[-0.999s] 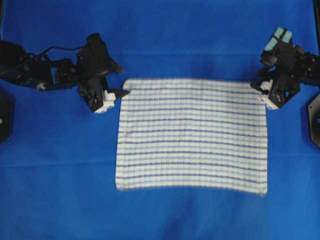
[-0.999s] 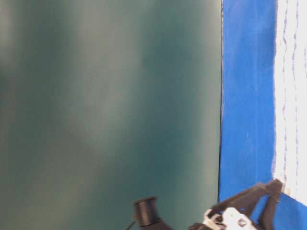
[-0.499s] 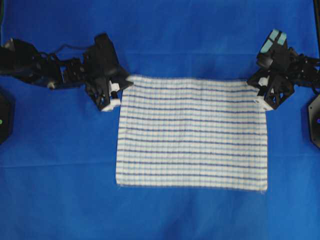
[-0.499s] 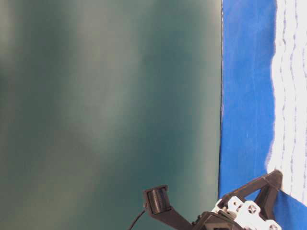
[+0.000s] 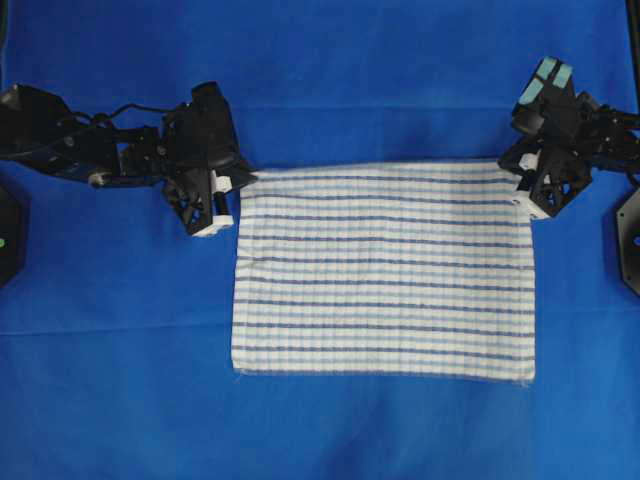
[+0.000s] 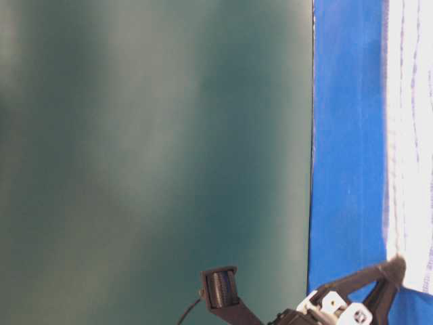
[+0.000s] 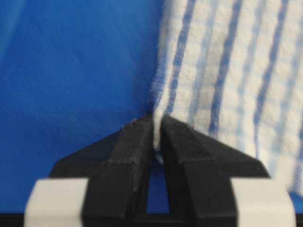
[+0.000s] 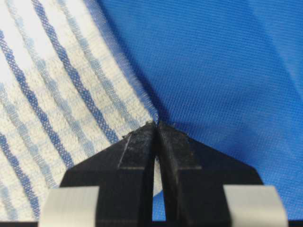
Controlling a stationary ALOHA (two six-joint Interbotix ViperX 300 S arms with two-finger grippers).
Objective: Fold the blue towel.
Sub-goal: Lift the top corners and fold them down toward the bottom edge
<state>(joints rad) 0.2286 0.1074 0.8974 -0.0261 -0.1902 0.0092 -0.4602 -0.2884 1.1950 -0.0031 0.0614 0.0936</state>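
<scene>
Blue-striped white towel (image 5: 385, 270) lay flat on blue-covered worktop (image 5: 380, 90). Left hand (image 5: 238, 180) pinched its far left corner; right hand (image 5: 512, 172) pinched far right corner.

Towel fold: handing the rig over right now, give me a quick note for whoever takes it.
Left gripper: jaws shut on the far left corner of the towel.
Right gripper: jaws shut on the far right corner.
Towel: spread flat on the blue table cover, near edge lying free, far edge pinched at both corners.
Done: both corners grasped.
Left: no fold made yet. Likely next is to lift both corners together and carry the far edge over to the near edge, then release.
</scene>
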